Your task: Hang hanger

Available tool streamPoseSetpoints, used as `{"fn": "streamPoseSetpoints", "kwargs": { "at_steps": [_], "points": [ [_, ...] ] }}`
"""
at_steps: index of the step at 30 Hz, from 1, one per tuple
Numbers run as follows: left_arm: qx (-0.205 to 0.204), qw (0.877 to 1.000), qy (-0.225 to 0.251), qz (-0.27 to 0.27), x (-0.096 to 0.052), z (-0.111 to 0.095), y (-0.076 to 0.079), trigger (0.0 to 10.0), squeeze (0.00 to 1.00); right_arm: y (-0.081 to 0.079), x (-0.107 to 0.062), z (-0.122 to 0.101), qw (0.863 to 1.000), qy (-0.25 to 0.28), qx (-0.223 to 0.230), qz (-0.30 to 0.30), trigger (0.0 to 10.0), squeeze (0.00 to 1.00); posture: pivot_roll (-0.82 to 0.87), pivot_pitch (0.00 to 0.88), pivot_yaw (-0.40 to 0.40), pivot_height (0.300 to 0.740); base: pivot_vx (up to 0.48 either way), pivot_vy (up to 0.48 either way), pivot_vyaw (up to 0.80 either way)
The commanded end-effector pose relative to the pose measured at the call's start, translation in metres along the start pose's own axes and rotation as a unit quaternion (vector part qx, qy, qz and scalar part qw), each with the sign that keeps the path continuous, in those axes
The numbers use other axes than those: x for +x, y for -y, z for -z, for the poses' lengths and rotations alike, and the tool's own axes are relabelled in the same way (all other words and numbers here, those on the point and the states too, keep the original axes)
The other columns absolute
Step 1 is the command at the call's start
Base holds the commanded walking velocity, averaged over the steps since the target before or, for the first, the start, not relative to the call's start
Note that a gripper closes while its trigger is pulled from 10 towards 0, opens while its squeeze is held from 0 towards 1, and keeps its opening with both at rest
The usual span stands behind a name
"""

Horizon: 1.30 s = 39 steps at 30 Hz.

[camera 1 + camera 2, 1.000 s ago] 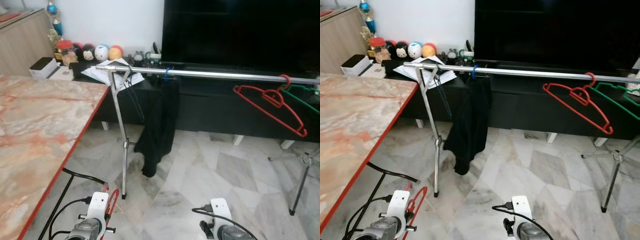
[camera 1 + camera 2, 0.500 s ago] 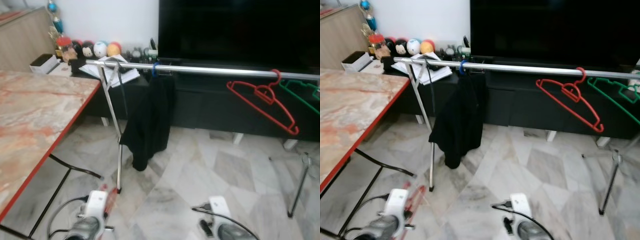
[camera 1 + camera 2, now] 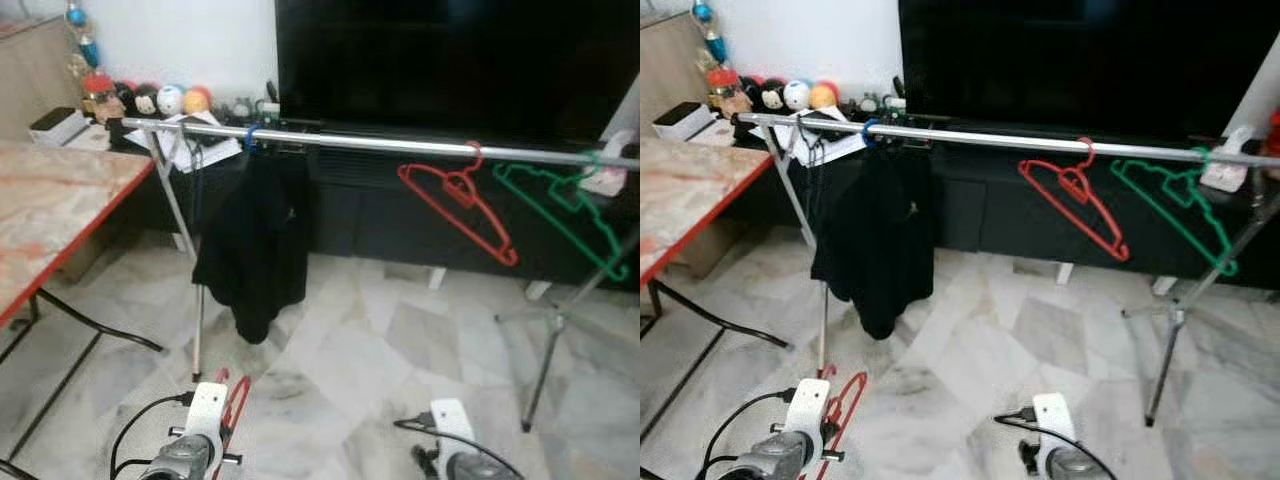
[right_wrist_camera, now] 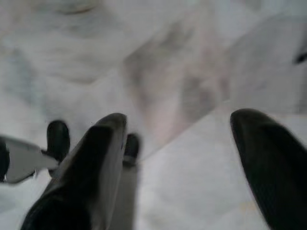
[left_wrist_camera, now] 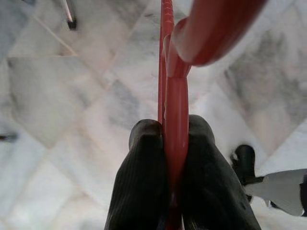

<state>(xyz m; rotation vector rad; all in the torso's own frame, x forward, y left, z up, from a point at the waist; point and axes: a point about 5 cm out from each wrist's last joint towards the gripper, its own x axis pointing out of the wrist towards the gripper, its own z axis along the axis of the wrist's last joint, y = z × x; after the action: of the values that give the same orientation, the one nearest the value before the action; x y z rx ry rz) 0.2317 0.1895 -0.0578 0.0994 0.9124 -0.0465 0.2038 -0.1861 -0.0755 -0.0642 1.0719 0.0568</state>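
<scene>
L gripper (image 5: 168, 143) pinches red hanger (image 5: 175, 96); hook end cropped.

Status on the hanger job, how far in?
Done: the left gripper is shut on a red hanger, held low over the marble floor. In hand: the approach; the rail stands ahead across the floor. Left: lift the hanger and hook it on the rail, perhaps between the black garment and the hung red hanger. Right gripper is open, idle.
</scene>
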Motion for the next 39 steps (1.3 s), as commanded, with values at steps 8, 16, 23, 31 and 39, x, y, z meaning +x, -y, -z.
{"fn": "streamPoseSetpoints", "kwargs": {
  "at_steps": [8,16,23,31,39],
  "points": [
    [0.003,1.000,0.002,-0.004,-0.0003,0.0002,-0.0023,10.0,0.00,-0.0057,0.0007,-0.0020,1.000,0.001,-0.002,-0.007,10.0,0.00,0.03,0.000,-0.022,0.740,0.000,0.000,0.00],
    [0.011,1.000,0.003,0.004,-0.0002,-0.0006,-0.0015,10.0,0.00,-0.0055,0.0007,-0.0021,1.000,0.001,-0.002,-0.007,10.0,0.00,0.03,0.000,-0.024,0.740,0.000,0.000,0.00],
    [0.010,1.000,0.003,0.007,-0.0002,-0.0003,-0.0008,10.0,0.00,-0.0052,0.0007,-0.0018,1.000,0.002,0.000,-0.006,10.0,0.00,0.03,0.000,-0.026,0.740,0.284,0.000,0.00],
    [0.010,1.000,0.001,0.008,-0.0002,0.0001,-0.0007,10.0,0.00,-0.0051,0.0006,-0.0014,1.000,0.000,-0.001,-0.006,10.0,0.00,0.03,0.000,-0.025,0.740,0.365,0.000,0.00],
    [0.011,1.000,0.001,0.008,-0.0002,0.0000,-0.0010,10.0,0.00,-0.0055,0.0006,-0.0010,1.000,-0.006,-0.007,-0.010,10.0,0.00,0.04,0.000,-0.026,0.740,0.396,0.000,-0.11]
  ]
}}
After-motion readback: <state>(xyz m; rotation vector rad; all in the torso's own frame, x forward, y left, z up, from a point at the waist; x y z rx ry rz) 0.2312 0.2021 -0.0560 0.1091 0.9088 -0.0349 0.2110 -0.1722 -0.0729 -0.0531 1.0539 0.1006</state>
